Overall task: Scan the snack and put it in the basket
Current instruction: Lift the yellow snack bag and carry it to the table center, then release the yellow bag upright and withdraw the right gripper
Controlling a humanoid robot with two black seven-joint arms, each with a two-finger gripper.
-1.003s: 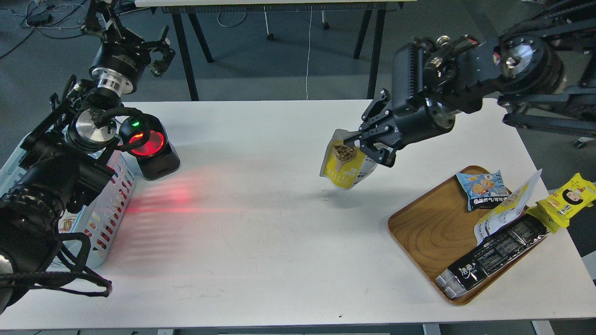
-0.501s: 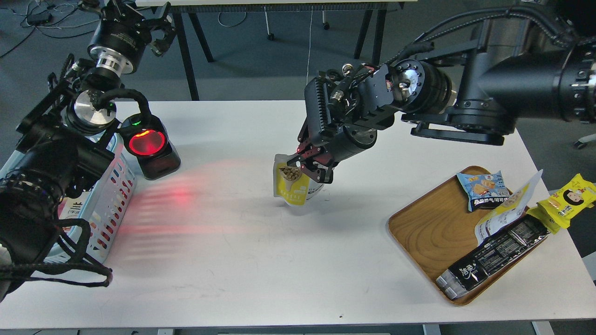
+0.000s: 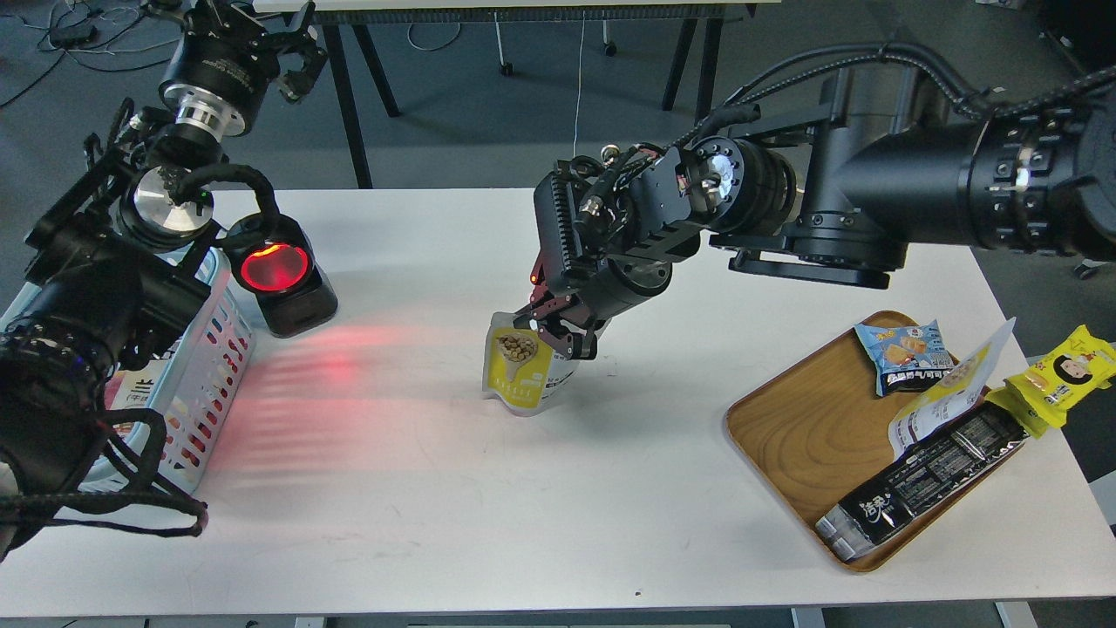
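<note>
The snack (image 3: 517, 371) is a yellow-and-white pouch picturing tan balls. My right gripper (image 3: 558, 330) is shut on its upper right edge and holds it upright at the table's middle, its bottom at or just above the tabletop. The light blue slotted basket (image 3: 214, 366) stands at the table's left edge, mostly hidden behind my left arm. My left gripper (image 3: 292, 61) is raised beyond the table's far left corner, fingers spread and empty. A black scanner (image 3: 281, 275) with a glowing red window stands beside the basket and casts red light across the table toward the snack.
A brown wooden tray (image 3: 811, 427) at the right holds a small blue packet (image 3: 902, 356), a long black pack (image 3: 924, 480) and a white-backed pouch (image 3: 946, 392). A yellow packet (image 3: 1059, 373) lies by the tray. The right arm spans the table's far right.
My right gripper has carried the snack leftward and down from the right-middle toward the scanner. The left gripper has shifted slightly up and back.
</note>
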